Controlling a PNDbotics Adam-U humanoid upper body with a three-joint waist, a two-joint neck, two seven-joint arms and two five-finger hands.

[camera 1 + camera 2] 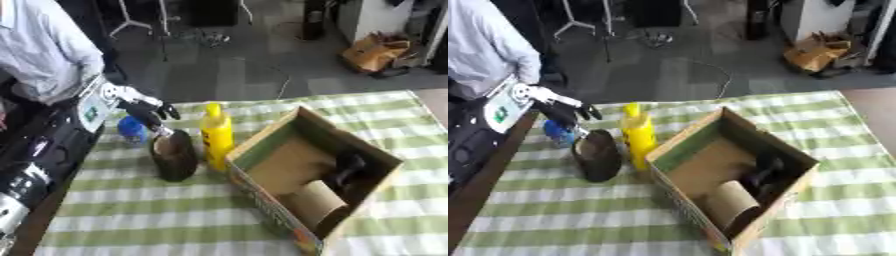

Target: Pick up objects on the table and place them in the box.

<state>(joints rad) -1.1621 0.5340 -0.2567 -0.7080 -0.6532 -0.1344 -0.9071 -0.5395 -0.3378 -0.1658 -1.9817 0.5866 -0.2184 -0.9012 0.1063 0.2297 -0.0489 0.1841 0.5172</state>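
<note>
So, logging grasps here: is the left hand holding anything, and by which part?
Cannot be told: the left hand sits over the dark object's top, contact unclear.

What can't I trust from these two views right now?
- Left hand: fingers blur into the dark object; contact unclear, both views.
- Blue item: part hidden by that hand.
- Dark thing in the box: shape unreadable.
- Right hand: outside both views.
</note>
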